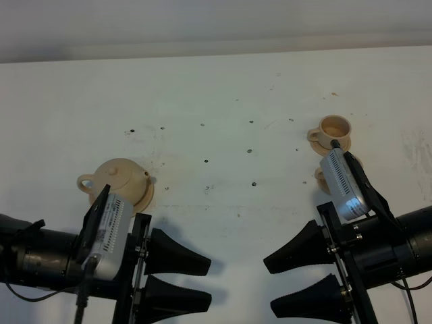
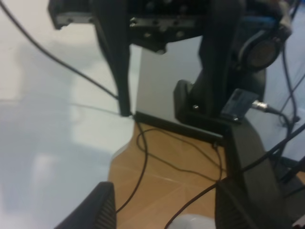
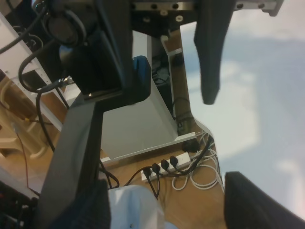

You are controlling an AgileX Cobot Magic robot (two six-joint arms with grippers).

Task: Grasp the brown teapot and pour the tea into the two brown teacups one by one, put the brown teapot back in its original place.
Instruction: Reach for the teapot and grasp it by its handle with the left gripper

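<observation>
The brown teapot (image 1: 118, 176) sits on its flat tan saucer (image 1: 146, 198) at the left of the white table, its loop handle pointing left. One brown teacup (image 1: 335, 127) stands on its small saucer (image 1: 316, 137) at the right. The second teacup (image 1: 322, 177) is mostly hidden behind the right wrist camera. My left gripper (image 1: 208, 282) is open and empty, in front of the teapot and pointing right. My right gripper (image 1: 268, 287) is open and empty, in front of the cups and pointing left. The wrist views show neither teapot nor cups; the left gripper (image 2: 167, 214) and right gripper (image 3: 167, 205) each face the other arm.
The white table (image 1: 223, 101) has small dark screw holes across its middle. Beyond its front edge the wrist views show wooden floor (image 2: 162, 181), loose cables and a power strip (image 3: 164, 167).
</observation>
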